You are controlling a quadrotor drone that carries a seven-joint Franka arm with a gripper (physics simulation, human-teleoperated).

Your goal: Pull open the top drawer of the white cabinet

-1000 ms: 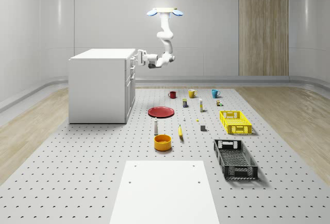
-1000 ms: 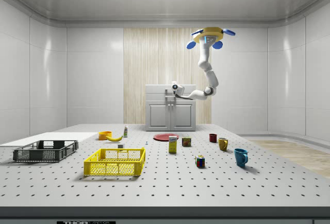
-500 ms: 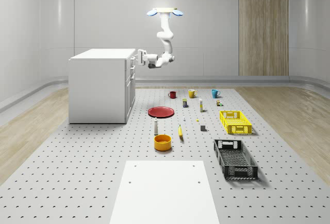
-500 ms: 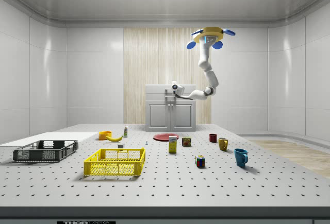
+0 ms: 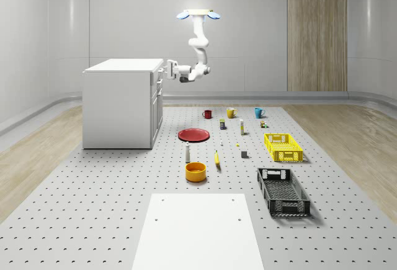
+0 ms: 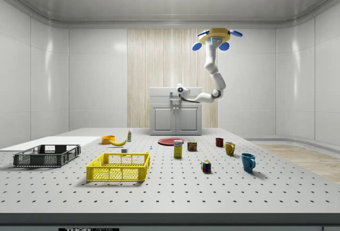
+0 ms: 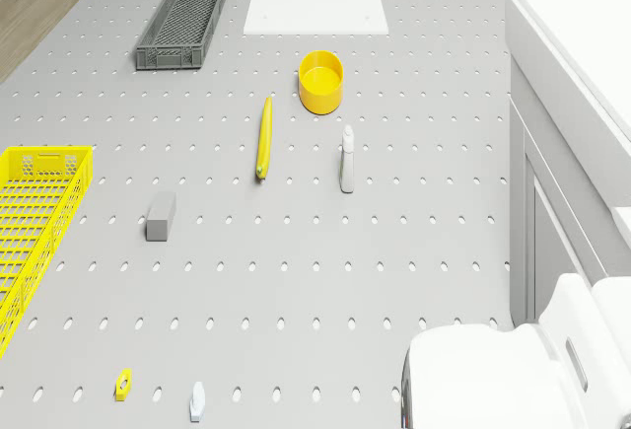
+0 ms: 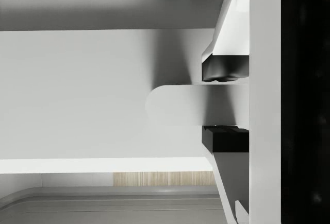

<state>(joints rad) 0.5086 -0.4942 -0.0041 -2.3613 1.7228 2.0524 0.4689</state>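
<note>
The jaws [image 8: 225, 104] stand either side of the pale rounded drawer handle [image 8: 175, 104], one dark pad [image 8: 224, 69] against each of its faces, so they look clamped on it rather than merely near it. That grip makes sense: the drawer can only be drawn out by its handle, and a hold across the bar lets the arm pull straight away from the cabinet front.

Largest first. The grey perforated table [image 5: 93, 220] carries everything, and the boxy white cabinet [image 5: 118, 105] stands near its far left corner in the whole-scene view, doors and drawers facing the table's middle. Its top drawer [image 6: 176, 94] lies just under the cabinet's top slab and, judged from the slightly proud front, is just starting to be pulled out.

The quadrotor drone [image 5: 198, 14] hovers high above the table in front of the cabinet, well clear of it. That leaves the white jointed arm [image 5: 200, 49] room to hang down, bend at the elbow and reach level toward the drawer front.

Smaller things lie out of the pull's path on the open table: a round red plate [image 5: 193, 135], a yellow bowl [image 7: 320, 81], a yellow banana [image 7: 263, 137] and a white spray bottle [image 7: 347, 158].
</note>
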